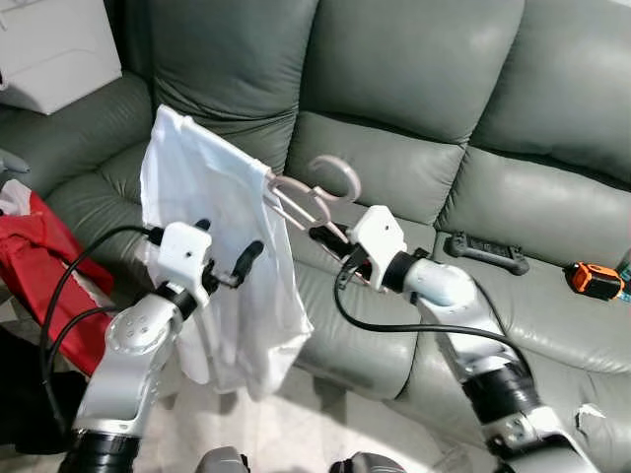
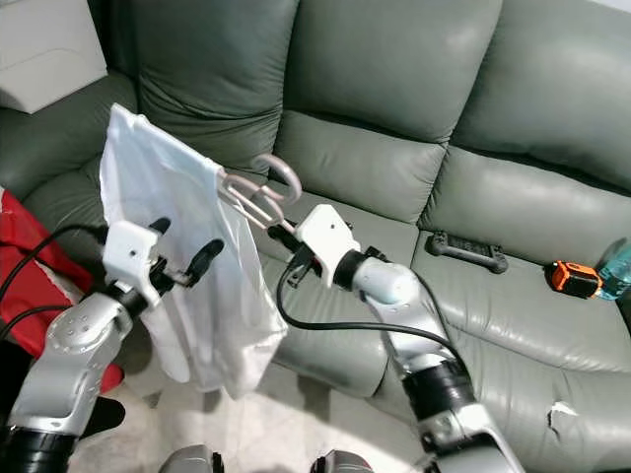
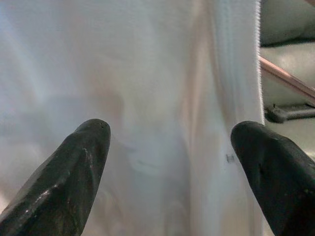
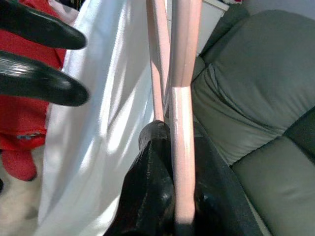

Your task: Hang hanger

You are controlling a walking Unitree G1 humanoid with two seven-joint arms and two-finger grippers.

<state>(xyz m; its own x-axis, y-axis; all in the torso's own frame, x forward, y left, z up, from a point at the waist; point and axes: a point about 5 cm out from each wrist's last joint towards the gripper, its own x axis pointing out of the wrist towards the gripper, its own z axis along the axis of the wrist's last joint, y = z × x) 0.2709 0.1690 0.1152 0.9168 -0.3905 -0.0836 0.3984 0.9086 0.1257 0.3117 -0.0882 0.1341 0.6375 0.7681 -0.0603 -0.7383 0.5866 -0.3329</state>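
We stand before the grey sofa [image 1: 414, 89], our landmark. In front of its seat hangs the white garment [image 1: 222, 286], draped over one end of the pink hanger [image 1: 314, 194] (its hook points up toward the sofa back). Our right gripper [image 4: 170, 196] has its fingers clamped on the hanger's rods, above the seat's front edge. Our left gripper [image 1: 222, 256] is spread wide against the cloth, holding nothing. On the seat farther right lie a black controller [image 1: 485, 251] and an orange tool [image 1: 594, 280]. We judge the garment is half dressed; next we must seat it properly, then find a rail.
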